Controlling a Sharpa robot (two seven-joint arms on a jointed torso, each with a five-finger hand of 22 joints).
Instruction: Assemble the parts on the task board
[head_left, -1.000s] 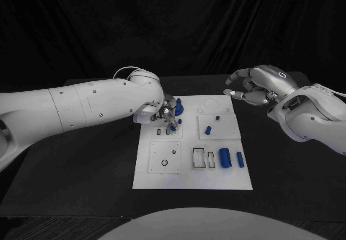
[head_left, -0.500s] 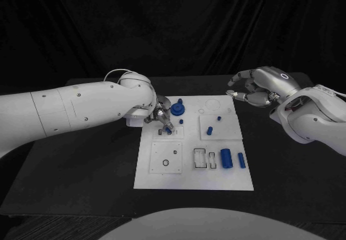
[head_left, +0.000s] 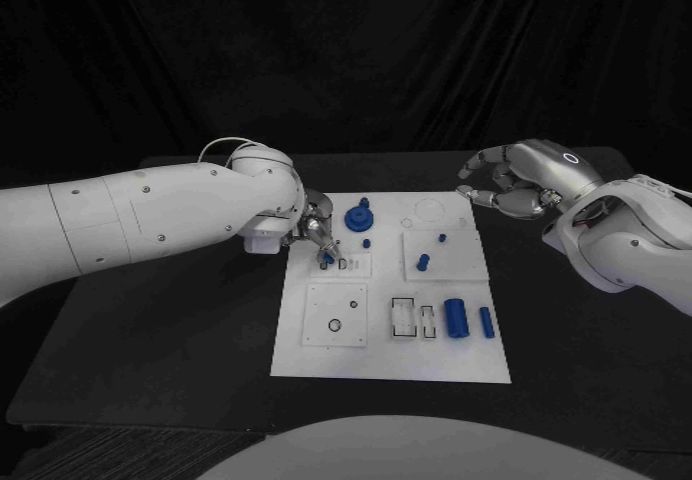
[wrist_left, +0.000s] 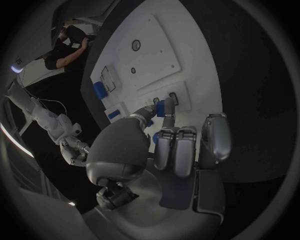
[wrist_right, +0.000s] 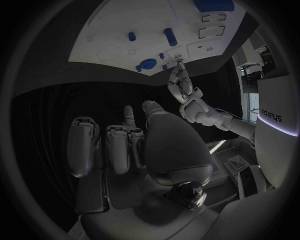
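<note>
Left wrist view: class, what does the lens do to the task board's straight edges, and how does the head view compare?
In the left wrist view the task board bows into curves and the left robot hand looms large; in the head view the board's edges run straight.

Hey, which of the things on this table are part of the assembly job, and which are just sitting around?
Part of the job:
- task board
- small blue part pinched by the left hand
- round blue part
- large blue cylinder
- slim blue cylinder
- short blue peg

Just there:
- black table
- right hand, off the board, holding nothing
</note>
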